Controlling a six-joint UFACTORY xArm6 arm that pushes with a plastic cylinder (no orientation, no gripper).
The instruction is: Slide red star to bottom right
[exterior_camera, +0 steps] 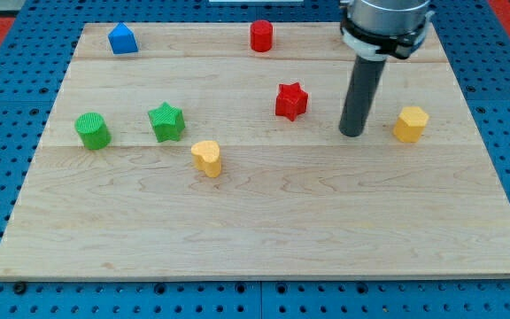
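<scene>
The rod stands upright, my tip (352, 133) resting on the wooden board (264, 221) and touching no block. The red star (291, 101) lies near, at its ten o'clock, with the yellow hexagonal block (410, 124) at its three o'clock.

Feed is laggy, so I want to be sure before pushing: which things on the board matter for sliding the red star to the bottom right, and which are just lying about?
For the job:
red star
my tip, to the view's right of the star, apart from it
wooden board

Lying about:
red cylinder
blue house-shaped block
green cylinder
green star
yellow heart
yellow hexagon
</scene>
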